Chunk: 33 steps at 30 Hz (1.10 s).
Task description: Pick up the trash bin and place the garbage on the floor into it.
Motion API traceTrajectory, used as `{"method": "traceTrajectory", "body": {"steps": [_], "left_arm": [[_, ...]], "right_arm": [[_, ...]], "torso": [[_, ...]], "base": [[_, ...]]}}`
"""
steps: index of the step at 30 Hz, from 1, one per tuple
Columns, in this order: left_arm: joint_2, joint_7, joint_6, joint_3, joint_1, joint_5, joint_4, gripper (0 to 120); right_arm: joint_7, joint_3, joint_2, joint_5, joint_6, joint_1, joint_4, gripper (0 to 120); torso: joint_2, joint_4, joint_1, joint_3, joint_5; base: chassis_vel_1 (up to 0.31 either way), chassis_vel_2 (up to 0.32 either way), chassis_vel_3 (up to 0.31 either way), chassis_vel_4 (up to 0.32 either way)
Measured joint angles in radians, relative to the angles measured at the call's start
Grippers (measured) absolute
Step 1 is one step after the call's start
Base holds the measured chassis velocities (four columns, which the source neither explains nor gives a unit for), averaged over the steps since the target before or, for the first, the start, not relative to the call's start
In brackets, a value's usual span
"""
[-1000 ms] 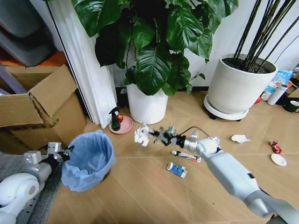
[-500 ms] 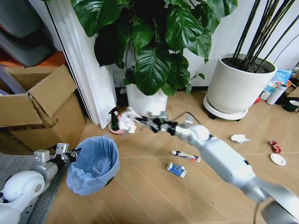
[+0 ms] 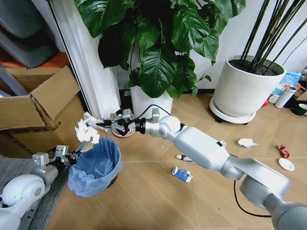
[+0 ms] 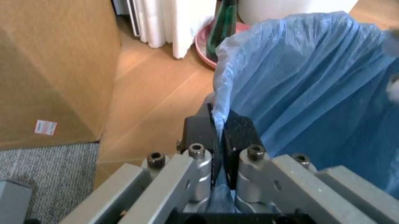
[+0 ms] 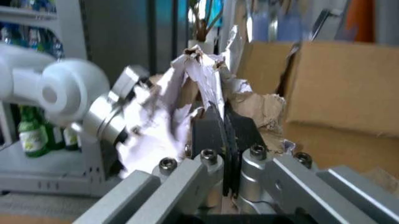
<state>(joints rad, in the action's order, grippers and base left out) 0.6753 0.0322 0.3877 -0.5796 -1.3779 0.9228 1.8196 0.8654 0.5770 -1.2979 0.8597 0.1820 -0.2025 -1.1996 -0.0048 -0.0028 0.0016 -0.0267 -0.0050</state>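
The trash bin (image 3: pixel 96 163), dark with a crinkled light-blue bag (image 4: pixel 311 79), stands at the lower left of the head view. My left gripper (image 3: pixel 69 157) is shut on its rim (image 4: pixel 219 122). My right arm reaches across from the right, its gripper (image 3: pixel 103 125) shut on a crumpled white paper wad (image 3: pixel 85 131) held just above the bin's far-left rim. That wad (image 5: pixel 187 88) sticks out past the pinched fingers (image 5: pixel 209 128). More garbage lies on the floor: a tube box (image 3: pixel 182 174), a white wad (image 3: pixel 246 142), a red wrapper (image 3: pixel 283 151) and a white lid (image 3: pixel 286 164).
An open cardboard box (image 3: pixel 38 112) stands left of the bin. A white pot with a leafy plant (image 3: pixel 148 103) and a pink saucer with a dark bottle (image 3: pixel 120 130) are behind it. A large white pot (image 3: pixel 242 91) stands at the right, with bottles and a mug (image 3: pixel 301 109) beyond.
My right gripper has carried the paper wad leftward from the middle of the floor to above the bin's rim. The left gripper keeps its hold on the bin.
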Motion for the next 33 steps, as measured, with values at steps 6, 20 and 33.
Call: {"method": "traceTrajectory", "body": {"steps": [6, 20, 33], "left_arm": [[0.001, 0.003, 0.002, -0.013, -0.011, 0.000, 0.014, 0], [0.010, 0.007, 0.012, -0.027, -0.028, 0.008, 0.048, 0], [0.024, 0.013, 0.018, -0.029, -0.035, 0.020, 0.061, 0]], "right_arm": [[-0.008, 0.071, -0.029, -0.012, -0.006, 0.015, 0.051, 0], [-0.003, 0.196, -0.090, -0.087, -0.035, 0.079, 0.204, 10], [-0.029, 0.211, -0.084, -0.085, -0.037, 0.096, 0.196, 58]], "torso": [[0.000, 0.0005, 0.000, 0.000, 0.0002], [0.000, 0.0003, 0.000, 0.000, 0.0002], [0.000, 0.0002, 0.000, 0.000, 0.0002]], "base": [[0.000, 0.000, 0.000, 0.000], [0.000, 0.000, 0.000, 0.000], [0.000, 0.000, 0.000, 0.000]]}}
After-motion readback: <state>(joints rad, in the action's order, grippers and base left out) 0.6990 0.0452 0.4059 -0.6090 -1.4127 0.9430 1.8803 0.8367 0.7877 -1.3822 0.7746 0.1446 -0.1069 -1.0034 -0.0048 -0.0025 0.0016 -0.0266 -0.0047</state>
